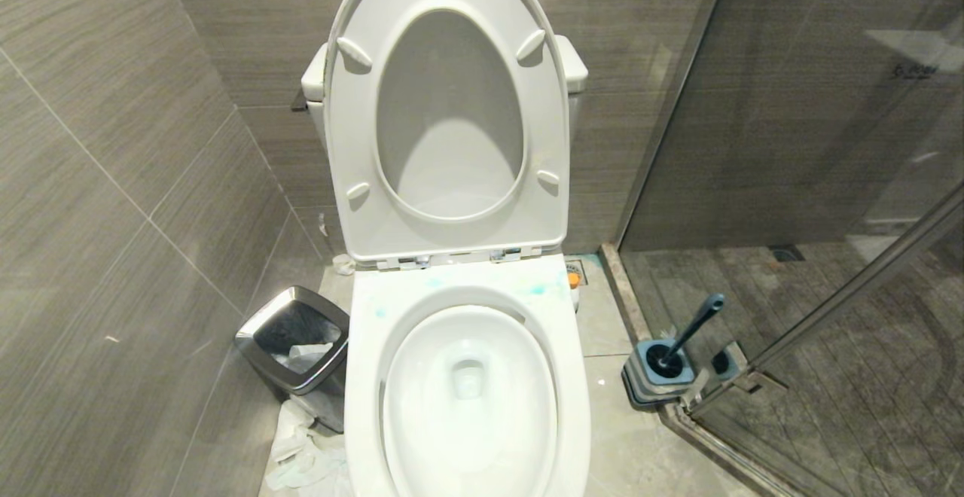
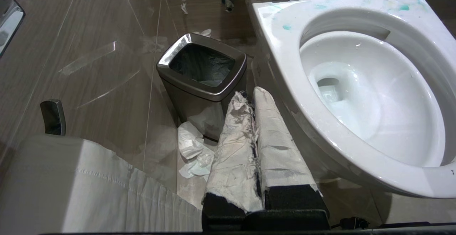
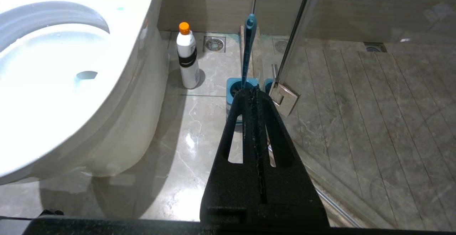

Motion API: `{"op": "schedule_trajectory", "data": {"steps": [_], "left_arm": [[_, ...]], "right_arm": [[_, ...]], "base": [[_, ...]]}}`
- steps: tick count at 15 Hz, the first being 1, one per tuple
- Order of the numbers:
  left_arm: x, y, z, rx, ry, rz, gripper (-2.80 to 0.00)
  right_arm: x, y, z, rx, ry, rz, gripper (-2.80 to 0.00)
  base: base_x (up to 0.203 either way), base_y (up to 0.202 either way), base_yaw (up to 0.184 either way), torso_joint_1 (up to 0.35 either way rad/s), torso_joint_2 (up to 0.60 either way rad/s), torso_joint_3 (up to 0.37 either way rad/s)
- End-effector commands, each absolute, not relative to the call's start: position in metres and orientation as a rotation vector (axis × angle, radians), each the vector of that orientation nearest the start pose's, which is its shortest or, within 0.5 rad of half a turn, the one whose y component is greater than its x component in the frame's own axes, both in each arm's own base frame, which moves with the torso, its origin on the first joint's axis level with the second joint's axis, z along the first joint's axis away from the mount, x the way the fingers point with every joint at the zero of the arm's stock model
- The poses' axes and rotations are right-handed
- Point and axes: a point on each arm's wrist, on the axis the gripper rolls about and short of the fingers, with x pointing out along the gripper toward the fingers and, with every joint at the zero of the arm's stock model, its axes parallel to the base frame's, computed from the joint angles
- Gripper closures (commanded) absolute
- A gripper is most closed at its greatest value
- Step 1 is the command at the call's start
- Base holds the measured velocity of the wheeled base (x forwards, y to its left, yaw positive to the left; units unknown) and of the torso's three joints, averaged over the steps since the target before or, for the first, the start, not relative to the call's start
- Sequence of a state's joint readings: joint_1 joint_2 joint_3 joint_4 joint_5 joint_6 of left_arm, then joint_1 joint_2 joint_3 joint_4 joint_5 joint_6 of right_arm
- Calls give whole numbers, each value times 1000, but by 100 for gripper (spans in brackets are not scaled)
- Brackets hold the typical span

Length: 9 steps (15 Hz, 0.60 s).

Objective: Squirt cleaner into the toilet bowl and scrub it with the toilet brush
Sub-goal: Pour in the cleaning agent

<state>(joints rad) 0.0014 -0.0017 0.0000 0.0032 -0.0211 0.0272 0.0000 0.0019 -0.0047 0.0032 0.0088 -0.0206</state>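
The white toilet bowl (image 1: 361, 346) stands in the middle with seat and lid raised; blue-green smears mark its rear rim (image 2: 285, 26). The cleaner (image 3: 187, 58), a white bottle with an orange cap, stands upright on the floor to the right of the bowl; only its cap (image 1: 574, 280) shows in the head view. The dark blue toilet brush (image 1: 693, 327) stands in its square blue holder (image 3: 233, 89) by the glass door. My left gripper (image 2: 250, 92), its fingers wrapped in white paper, is shut and empty beside the bowl's left side. My right gripper (image 3: 253, 89) is shut and empty, short of the brush holder.
A steel-rimmed black bin (image 1: 297, 339) stands left of the bowl, with crumpled paper (image 2: 192, 149) on the floor before it. A glass shower door (image 1: 828, 309) with a metal hinge (image 3: 284, 98) closes off the right. Tiled walls stand at the left and back.
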Motion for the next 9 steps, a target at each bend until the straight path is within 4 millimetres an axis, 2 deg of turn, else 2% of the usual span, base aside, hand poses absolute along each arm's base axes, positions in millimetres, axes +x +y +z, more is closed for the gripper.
{"op": "schedule_trajectory", "data": {"steps": [1, 9], "left_arm": [[-23, -1, 75, 28, 3, -20, 0], [-23, -1, 75, 29, 3, -20, 0]], "right_arm": [[-23, 0, 76, -21, 0, 9, 0], [-23, 0, 76, -21, 0, 9, 0]], "base": [[0, 0, 0, 0, 0, 0], [0, 0, 0, 0, 0, 0]]}}
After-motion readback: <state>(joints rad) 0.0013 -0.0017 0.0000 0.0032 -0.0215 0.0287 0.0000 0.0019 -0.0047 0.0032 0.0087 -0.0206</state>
